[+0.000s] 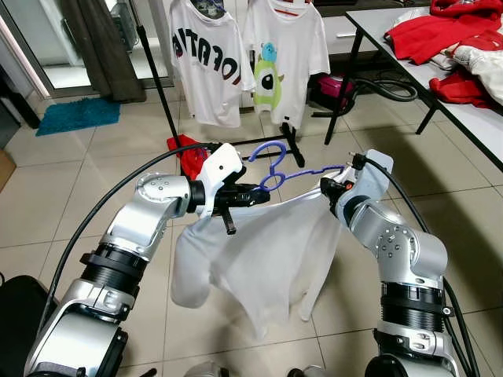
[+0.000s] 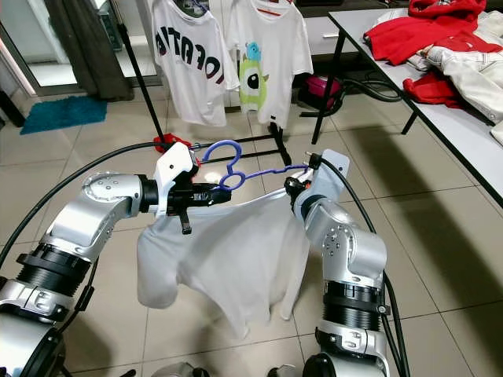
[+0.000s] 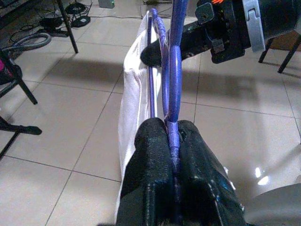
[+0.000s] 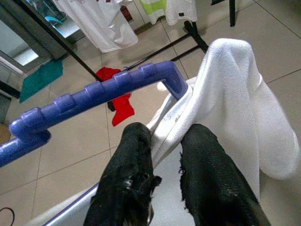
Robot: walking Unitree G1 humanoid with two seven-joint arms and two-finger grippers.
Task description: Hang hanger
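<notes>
A purple plastic hanger [image 1: 272, 159] is held out in front of me, with a white shirt [image 1: 259, 251] draped over it and hanging down. My left gripper [image 1: 251, 189] is shut on the hanger just below its hook; in the left wrist view its fingertips [image 3: 155, 134] clamp the purple bar [image 3: 175, 75]. My right gripper [image 1: 331, 188] is at the hanger's right end. In the right wrist view it [image 4: 167, 136] is open around the shirt's white shoulder cloth [image 4: 235, 89] just under the notched hanger arm [image 4: 103, 89].
A black clothes rack [image 1: 157, 86] stands ahead with two printed white T-shirts [image 1: 206, 63] hung on it. A red cloth [image 1: 185, 153] lies by its base. A table [image 1: 471, 118] with red clothes [image 1: 448, 35] is at the right. A blue mat [image 1: 78, 114] lies far left.
</notes>
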